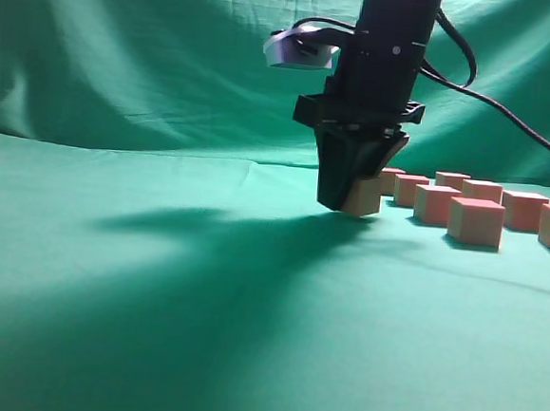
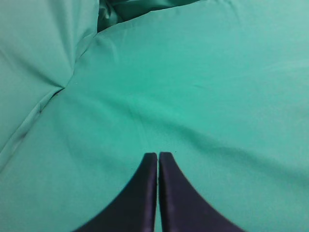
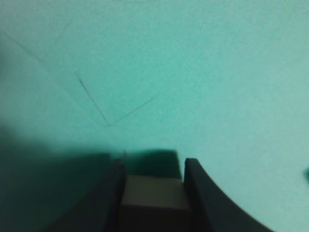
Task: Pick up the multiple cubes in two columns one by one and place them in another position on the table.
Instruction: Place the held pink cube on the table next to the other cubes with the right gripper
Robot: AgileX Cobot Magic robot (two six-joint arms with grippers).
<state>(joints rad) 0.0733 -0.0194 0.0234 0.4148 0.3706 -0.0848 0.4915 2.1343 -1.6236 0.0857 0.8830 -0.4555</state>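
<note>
A cube (image 1: 362,197) is clamped between the jaws of the right tool (image 1: 351,204), low over the table (image 1: 198,333), just left of the other cubes (image 1: 476,221); whether it touches the cloth cannot be told. The other cubes are seen set in rows on the table, right of the held cube. The left tool (image 2: 158,155) is seen closed, jaws together and empty, above bare table near a drape (image 2: 34,58)

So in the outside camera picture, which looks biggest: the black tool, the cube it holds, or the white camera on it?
1. Right tool, the biggest.
2. White camera.
3. Held cube, but the tool hides part of it, so 2 and 3 are unsure.
</note>
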